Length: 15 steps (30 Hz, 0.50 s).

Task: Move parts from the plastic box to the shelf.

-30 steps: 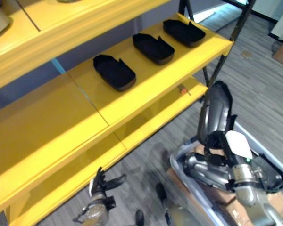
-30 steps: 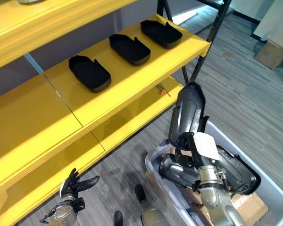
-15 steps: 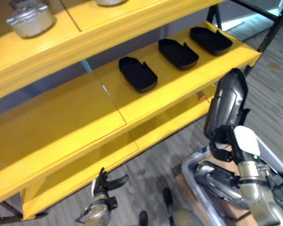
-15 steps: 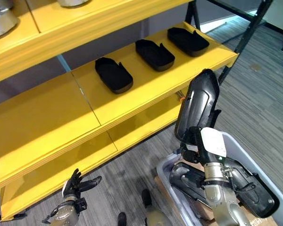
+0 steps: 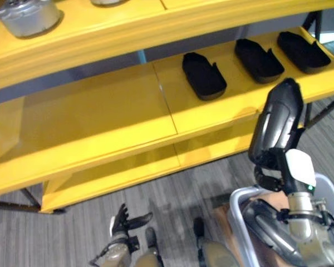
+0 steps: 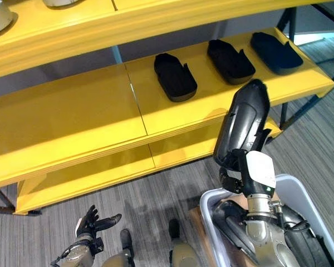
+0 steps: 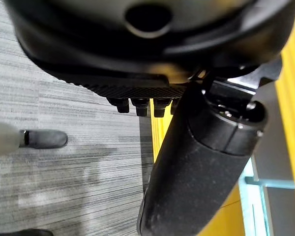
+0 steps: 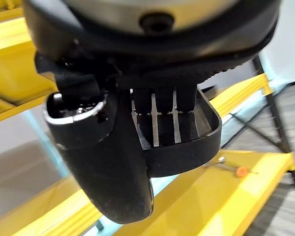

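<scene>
The right hand (image 6: 255,178) has its fingers (image 8: 163,105) and thumb curled round a long dark part (image 6: 243,125), held upright above the plastic box's (image 6: 211,201) shelf-side rim (more dark parts (image 6: 234,225) lie inside the box). On the yellow shelf (image 6: 89,119), three dark parts (image 6: 175,77) sit in a row toward the middle board's right end, well apart from the held one. The left hand (image 6: 92,222) hangs low over the grey floor (image 6: 145,200), fingers loosely spread, holding nothing

Yellow shelf (image 5: 100,119); black parts (image 5: 204,76) on it; grey striped floor (image 5: 72,233); pale grey box (image 5: 236,201).
</scene>
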### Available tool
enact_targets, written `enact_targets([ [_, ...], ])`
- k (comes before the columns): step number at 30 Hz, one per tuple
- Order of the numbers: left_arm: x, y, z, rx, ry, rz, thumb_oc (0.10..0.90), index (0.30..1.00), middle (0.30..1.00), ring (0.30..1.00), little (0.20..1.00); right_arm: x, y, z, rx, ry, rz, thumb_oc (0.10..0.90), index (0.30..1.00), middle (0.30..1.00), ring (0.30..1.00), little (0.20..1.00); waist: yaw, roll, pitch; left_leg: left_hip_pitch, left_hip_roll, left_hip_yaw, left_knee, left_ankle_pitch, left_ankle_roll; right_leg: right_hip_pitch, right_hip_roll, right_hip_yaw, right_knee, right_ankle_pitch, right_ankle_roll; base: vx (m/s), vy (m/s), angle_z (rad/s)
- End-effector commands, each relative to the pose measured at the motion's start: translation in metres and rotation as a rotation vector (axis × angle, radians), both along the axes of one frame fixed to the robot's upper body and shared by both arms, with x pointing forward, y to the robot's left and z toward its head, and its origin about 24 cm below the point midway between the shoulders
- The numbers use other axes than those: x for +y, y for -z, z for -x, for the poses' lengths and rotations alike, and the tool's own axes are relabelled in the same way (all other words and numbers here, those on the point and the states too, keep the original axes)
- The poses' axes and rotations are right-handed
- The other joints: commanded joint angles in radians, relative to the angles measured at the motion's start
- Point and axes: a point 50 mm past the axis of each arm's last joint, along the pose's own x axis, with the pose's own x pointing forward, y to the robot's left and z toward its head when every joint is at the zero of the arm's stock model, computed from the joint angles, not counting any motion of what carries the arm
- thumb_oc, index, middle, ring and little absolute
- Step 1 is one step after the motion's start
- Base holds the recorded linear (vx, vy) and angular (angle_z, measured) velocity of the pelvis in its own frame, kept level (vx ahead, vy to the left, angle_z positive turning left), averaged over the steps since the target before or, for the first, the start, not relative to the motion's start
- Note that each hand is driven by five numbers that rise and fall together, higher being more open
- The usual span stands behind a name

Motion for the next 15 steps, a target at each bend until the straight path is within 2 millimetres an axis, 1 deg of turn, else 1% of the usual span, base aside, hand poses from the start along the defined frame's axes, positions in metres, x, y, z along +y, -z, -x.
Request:
enact_targets([
  [1,0.028,-0.029,-0.016,-0.155,-0.027,-0.125,0.900,1.000,1.000,1.000,1.000,-0.001,-0.052,-0.002,-0.289,-0.013,0.088,0.400,0.300,0.300,0.300,0.300,0.006,-0.019,-0.133,-0.068,-0.012,0.065,0.031,0.099,-0.003,0.125,-0.049,0.076,0.104,-0.270,0.073,0.21,0.200,-0.29],
  [4,0.030,-0.031,-0.018,-0.166,-0.047,-0.133,0.900,1.000,1.000,1.000,1.000,0.004,-0.054,-0.005,-0.298,-0.033,0.081,0.400,0.300,0.300,0.300,0.300,0.017,-0.029,-0.141,-0.057,-0.039,0.099,0.025,0.075,0.016,0.130,-0.093,0.089,0.079,-0.257,0.101,0.19,0.202,-0.28],
  [8,0.035,-0.039,-0.024,-0.201,-0.079,-0.143,0.900,1.000,1.000,1.000,1.000,0.017,-0.057,-0.015,-0.312,-0.079,0.058,0.400,0.300,0.300,0.300,0.300,0.036,-0.043,-0.152,-0.083,-0.067,0.138,0.052,0.042,0.041,0.099,-0.136,0.108,0.062,-0.225,0.137,0.11,0.154,-0.23],
  [10,0.036,-0.040,-0.025,-0.205,-0.080,-0.147,0.900,1.000,1.000,1.000,1.000,0.020,-0.059,-0.019,-0.322,-0.093,0.056,0.400,0.300,0.300,0.300,0.300,0.041,-0.046,-0.156,-0.096,-0.078,0.142,0.059,0.032,0.047,0.084,-0.150,0.103,0.056,-0.215,0.148,0.09,0.130,-0.10],
  [11,0.037,-0.041,-0.027,-0.211,-0.086,-0.151,0.900,1.000,1.000,1.000,1.000,0.024,-0.063,-0.021,-0.336,-0.106,0.052,0.400,0.300,0.300,0.300,0.300,0.045,-0.050,-0.159,-0.104,-0.096,0.135,0.066,0.016,0.057,0.081,-0.171,0.097,0.049,-0.206,0.163,0.08,0.116,-0.03],
  [12,0.037,-0.042,-0.027,-0.211,-0.086,-0.151,0.900,1.000,1.000,1.000,1.000,0.024,-0.063,-0.021,-0.336,-0.106,0.052,0.400,0.300,0.300,0.300,0.300,0.046,-0.049,-0.160,-0.108,-0.093,0.136,0.066,0.019,0.057,0.076,-0.168,0.099,0.048,-0.202,0.162,0.09,0.116,0.00],
  [15,0.039,-0.045,-0.030,-0.228,-0.096,-0.155,0.900,1.000,1.000,1.000,1.000,0.032,-0.069,-0.028,-0.357,-0.142,0.061,0.400,0.300,0.300,0.300,0.300,0.057,-0.049,-0.167,-0.123,-0.118,0.129,0.072,0.001,0.073,0.065,-0.195,0.095,0.040,-0.185,0.181,0.06,0.109,0.04],
])
